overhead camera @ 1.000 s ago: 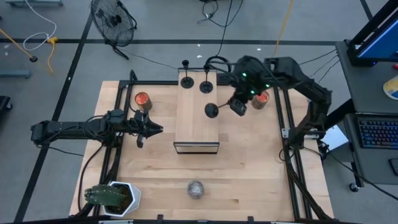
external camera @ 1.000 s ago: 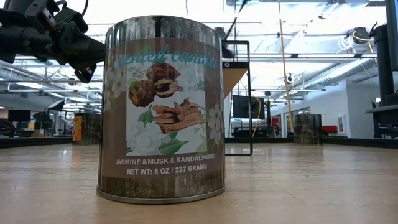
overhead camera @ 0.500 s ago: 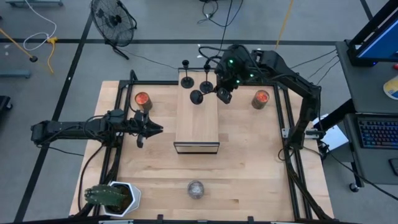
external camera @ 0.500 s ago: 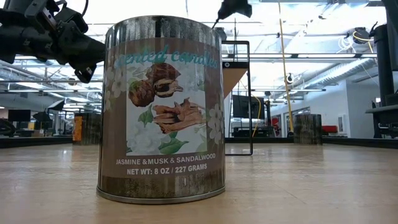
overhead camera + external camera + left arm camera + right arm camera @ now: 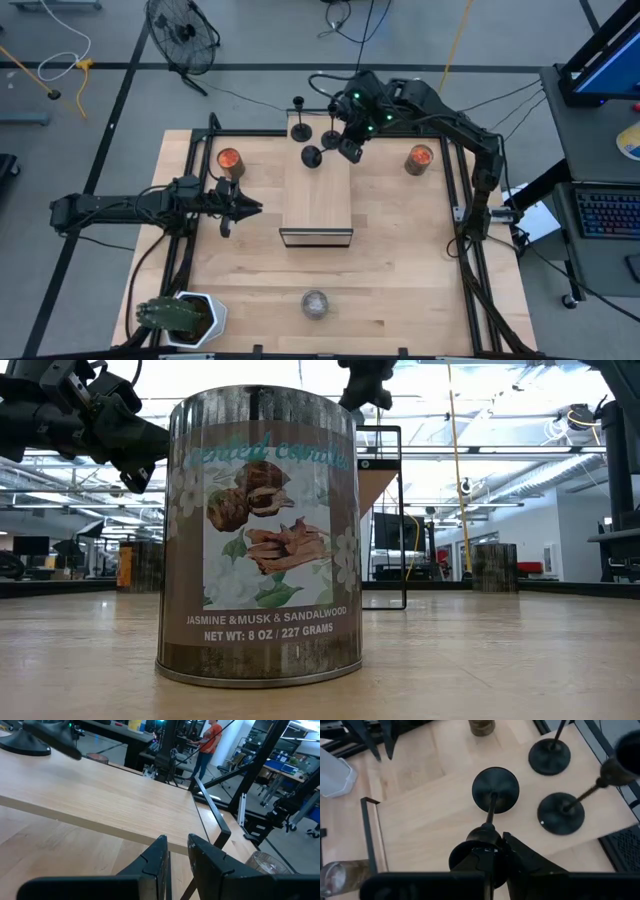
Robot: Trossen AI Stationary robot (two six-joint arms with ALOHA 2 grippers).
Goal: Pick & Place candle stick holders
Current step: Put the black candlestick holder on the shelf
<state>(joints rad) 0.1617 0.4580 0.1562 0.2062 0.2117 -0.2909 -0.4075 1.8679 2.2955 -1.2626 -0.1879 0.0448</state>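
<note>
Three small black candle stick holders show. Two stand on their disc bases (image 5: 298, 130) (image 5: 331, 138) at the far end of the raised wooden board (image 5: 318, 205). My right gripper (image 5: 347, 150) is shut on the third holder (image 5: 312, 157), beside those two. In the right wrist view, the third holder's disc (image 5: 495, 790) is over the board, near the other two (image 5: 549, 756) (image 5: 561, 812). My left gripper (image 5: 248, 207) waits left of the board. It is empty, with a narrow gap between its fingers (image 5: 178, 854). My right gripper pinches the holder's upper end, the small cup atop the stem (image 5: 483, 836), between its two fingers. The fingers slant down from the table's right. The holder is tilted, its disc base (image 5: 312, 157) toward the table's left, low over the board. I cannot tell whether the base touches the board.
Brownish jars with orange tops stand left (image 5: 230, 160) and right (image 5: 418, 158) of the board. A silvery round tin (image 5: 314, 303) sits near the front edge and fills the low view (image 5: 260, 530). A potted plant (image 5: 180, 315) is at the front left. Black frame rails (image 5: 452, 190) flank the table.
My right gripper has carried the held holder from beside the right jar toward the table's left and far edge. It has come over the board's far end next to the two standing holders. The holder has stayed tilted in the hold.
</note>
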